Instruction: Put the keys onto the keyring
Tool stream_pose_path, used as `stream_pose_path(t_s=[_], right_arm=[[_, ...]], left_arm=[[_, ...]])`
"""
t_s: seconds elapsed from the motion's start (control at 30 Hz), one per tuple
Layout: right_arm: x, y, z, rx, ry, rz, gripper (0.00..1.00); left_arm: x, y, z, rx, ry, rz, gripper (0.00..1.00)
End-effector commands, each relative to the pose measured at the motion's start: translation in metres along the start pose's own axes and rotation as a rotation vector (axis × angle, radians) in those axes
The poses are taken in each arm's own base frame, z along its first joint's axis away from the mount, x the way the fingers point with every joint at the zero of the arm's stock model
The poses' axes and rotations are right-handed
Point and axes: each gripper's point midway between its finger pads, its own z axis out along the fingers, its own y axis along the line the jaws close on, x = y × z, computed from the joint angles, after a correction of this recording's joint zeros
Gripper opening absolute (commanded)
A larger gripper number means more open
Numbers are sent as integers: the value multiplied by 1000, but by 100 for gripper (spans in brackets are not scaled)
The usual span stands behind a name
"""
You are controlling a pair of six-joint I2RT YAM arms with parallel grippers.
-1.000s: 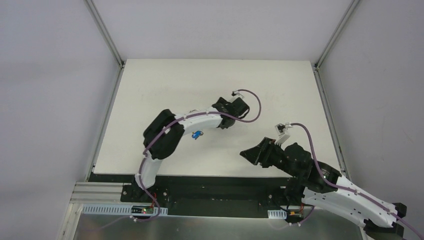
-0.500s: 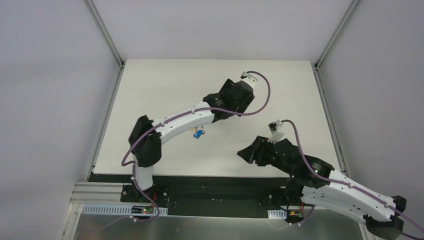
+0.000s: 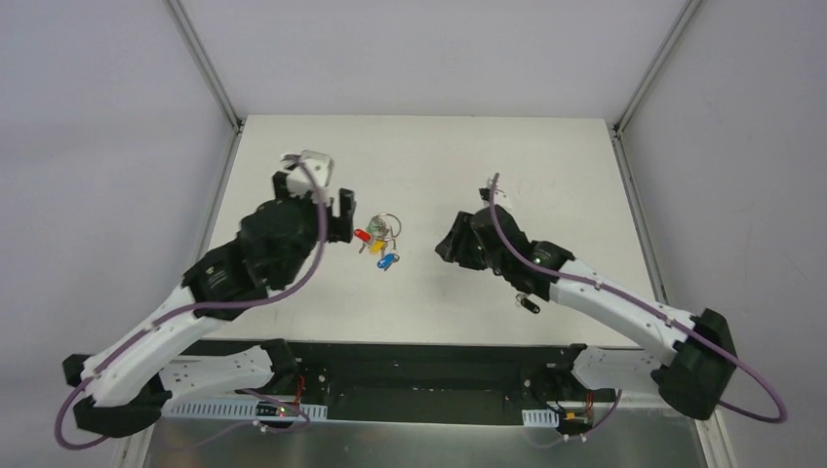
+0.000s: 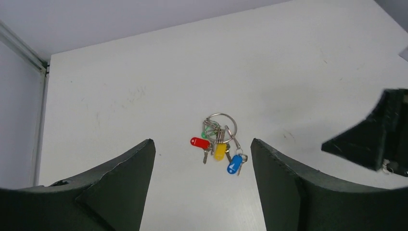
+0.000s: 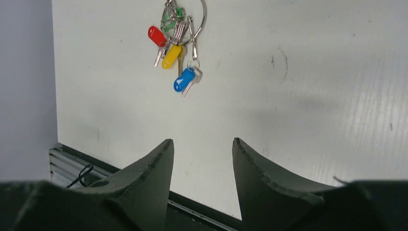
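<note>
Since half a second ago: left gripper (image 3: pixel 343 220) back on the left side of the table (image 3: pixel 546 175), no longer stretched across its centre. Whole bunch uncovered as a result, where only the blue key (image 4: pixel 235 164) showed before. Right gripper (image 5: pixel 202 141) further forward, nearer the bunch.

Left fingers wide apart, nothing between them. Right fingers parted by a narrower gap, also empty.

Keyring (image 4: pixel 220 114) flat on the table just ahead of the left fingertips, between the two grippers and clear of both. Green-headed key (image 4: pixel 204 135) in the bunch at the ring, beside the red key (image 4: pixel 199 143) and yellow key (image 4: pixel 220 151).

Hard to make out: green head half buried under the other blades, so cannot tell whether threaded on the ring. Small dark object (image 3: pixel 528 304) just beside the right forearm, a black-tagged key.
</note>
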Motion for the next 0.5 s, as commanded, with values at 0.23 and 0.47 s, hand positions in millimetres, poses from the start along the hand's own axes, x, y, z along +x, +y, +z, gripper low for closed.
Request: stream_pose_path(t_s=[0.23,0.47], right_arm=[[-37,36,108,102,52,-230,50],[-48,29,158,195,77,-339,46]], left_arm=[[62,15,-65,218,29,-89,70],[87,8,-74,304,41,-68,70]])
